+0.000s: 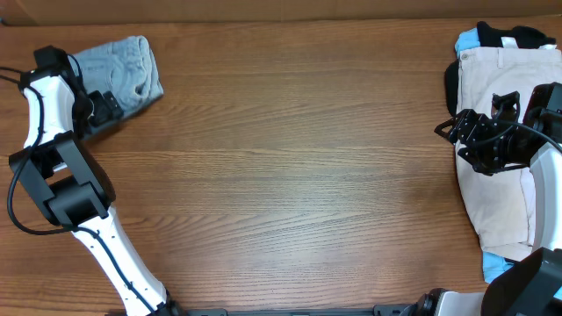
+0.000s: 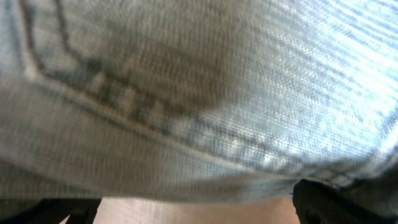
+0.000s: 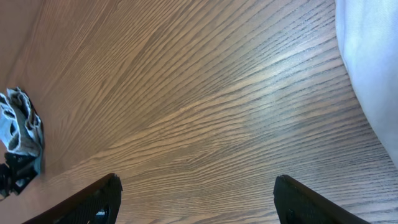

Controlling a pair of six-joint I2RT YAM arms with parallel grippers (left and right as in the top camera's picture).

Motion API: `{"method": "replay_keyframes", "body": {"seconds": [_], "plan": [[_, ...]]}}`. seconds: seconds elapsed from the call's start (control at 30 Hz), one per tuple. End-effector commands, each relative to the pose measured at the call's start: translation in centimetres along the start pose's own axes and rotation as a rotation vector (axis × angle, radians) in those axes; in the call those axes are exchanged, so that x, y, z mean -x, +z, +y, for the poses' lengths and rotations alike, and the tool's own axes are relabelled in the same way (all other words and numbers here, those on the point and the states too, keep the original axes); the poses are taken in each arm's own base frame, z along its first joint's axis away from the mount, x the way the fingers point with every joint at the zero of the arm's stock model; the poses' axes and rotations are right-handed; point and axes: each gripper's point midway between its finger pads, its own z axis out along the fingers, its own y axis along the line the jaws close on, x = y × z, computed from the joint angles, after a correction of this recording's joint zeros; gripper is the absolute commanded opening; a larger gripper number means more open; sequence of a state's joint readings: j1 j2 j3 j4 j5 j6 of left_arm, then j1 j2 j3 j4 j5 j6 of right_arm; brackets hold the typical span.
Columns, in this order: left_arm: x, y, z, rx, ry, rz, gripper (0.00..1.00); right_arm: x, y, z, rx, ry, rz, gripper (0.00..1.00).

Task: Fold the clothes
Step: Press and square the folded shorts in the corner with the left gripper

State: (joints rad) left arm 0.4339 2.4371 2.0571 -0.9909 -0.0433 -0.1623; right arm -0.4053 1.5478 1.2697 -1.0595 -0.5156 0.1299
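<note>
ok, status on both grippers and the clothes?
Left gripper open, at folded denim shorts. Right gripper open, empty, at edge of beige shorts. Nothing in the way.

Folded denim shorts (image 1: pixel 123 70) lie at the far-left corner of the table (image 1: pixel 290 175), and beige shorts (image 1: pixel 500 83) at its right edge.

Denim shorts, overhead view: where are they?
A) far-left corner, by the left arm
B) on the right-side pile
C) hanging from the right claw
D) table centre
A: the folded denim shorts lie at the far-left corner of the table; the beige shorts are at the right edge.
</note>
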Motion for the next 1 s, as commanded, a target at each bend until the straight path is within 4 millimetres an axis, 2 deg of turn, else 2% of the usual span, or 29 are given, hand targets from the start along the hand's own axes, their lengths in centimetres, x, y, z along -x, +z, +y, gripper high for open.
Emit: {"method": "replay_keyframes", "body": {"seconds": [0.0,0.2,0.4,0.5,0.57,0.7,0.83,0.87,0.97], "plan": [[0.8,2.2,1.3,0.067,0.003,-0.047,1.0,0.2,-0.2,0.0,-0.005,-0.013,-0.01,0.82],[3.5,2.0,0.8,0.058,0.083,-0.153,1.0,0.3,-0.2,0.0,-0.005,-0.013,-0.011,0.82],[4.9,1.4,3.2,0.214,0.13,-0.211,1.0,0.3,-0.2,0.0,-0.005,-0.013,-0.011,0.82],[5.6,0.7,3.1,0.215,0.129,-0.236,0.99,0.3,-0.1,0.0,-0.005,-0.013,-0.011,0.82],[6.1,-0.1,2.3,0.198,0.136,-0.257,1.0,0.4,-0.2,0.0,-0.004,-0.015,-0.014,0.82],[7.7,-3.1,0.1,0.182,0.169,-0.329,1.0,0.4,-0.2,0.1,-0.004,-0.015,-0.016,0.82],[8.9,-6.4,-2.9,0.144,0.207,-0.402,1.0,0.4,-0.2,0.1,-0.004,-0.016,-0.016,0.82],[9.0,-7.4,-4.2,0.113,0.223,-0.421,1.0,0.4,-0.2,0.1,-0.004,-0.016,-0.016,0.82],[8.8,-8.3,-6.3,0.064,0.252,-0.436,1.0,0.5,-0.2,0.1,-0.004,-0.018,-0.019,0.83]]}}
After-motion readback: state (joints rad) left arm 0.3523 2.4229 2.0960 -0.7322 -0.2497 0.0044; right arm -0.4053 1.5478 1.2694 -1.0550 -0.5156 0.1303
